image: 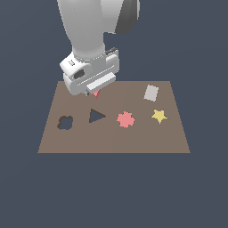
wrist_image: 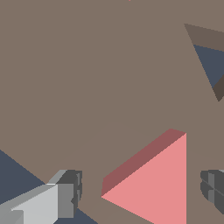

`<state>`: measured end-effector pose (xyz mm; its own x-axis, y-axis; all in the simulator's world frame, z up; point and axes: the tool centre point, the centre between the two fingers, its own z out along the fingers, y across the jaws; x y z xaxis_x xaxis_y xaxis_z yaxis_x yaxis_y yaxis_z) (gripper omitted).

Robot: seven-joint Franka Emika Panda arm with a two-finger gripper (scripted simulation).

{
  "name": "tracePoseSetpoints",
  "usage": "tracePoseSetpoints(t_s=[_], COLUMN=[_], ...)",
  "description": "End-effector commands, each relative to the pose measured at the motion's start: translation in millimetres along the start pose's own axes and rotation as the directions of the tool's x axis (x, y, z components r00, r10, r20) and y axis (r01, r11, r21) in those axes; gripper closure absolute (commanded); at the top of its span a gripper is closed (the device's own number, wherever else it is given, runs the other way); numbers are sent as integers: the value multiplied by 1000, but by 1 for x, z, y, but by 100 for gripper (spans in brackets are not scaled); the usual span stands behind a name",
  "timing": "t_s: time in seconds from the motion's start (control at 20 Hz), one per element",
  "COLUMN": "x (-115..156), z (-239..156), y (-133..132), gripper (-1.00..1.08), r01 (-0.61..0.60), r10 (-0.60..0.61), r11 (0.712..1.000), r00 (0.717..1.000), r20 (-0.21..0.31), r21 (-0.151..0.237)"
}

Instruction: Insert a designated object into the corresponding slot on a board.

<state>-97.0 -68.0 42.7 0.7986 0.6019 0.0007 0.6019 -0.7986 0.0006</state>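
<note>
Hanging wrist-down over the board (image: pixel 133 138), the fingers (wrist_image: pixel 65 192) straddle the red triangle (wrist_image: pixel 157 183), spread, untouching.

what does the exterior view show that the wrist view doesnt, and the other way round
Only the exterior view shows the whole board, the cloud cutout, the pink gear, the yellow star, the grey rectangle and the arm's body.

Only the wrist view shows both fingers flanking the red triangle, with gaps on each side.

Both show the triangle, a mere red tip under the gripper in the exterior view, and the triangular slot, cropped at the wrist view's edge.
</note>
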Motion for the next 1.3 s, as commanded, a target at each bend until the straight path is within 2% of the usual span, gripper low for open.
tracePoseSetpoints(t_s=[0.0,0.2,0.25,1.25], x=[0,0,0,0], z=[8,13,13,9], y=[0,0,0,1], gripper=[-92,-92,108,108], r01=[0,-1,-1,10], r10=[0,1,1,-10], r11=[1000,1000,1000,1000], r00=[1000,1000,1000,1000], r20=[1,1,1,1], r21=[1,1,1,0])
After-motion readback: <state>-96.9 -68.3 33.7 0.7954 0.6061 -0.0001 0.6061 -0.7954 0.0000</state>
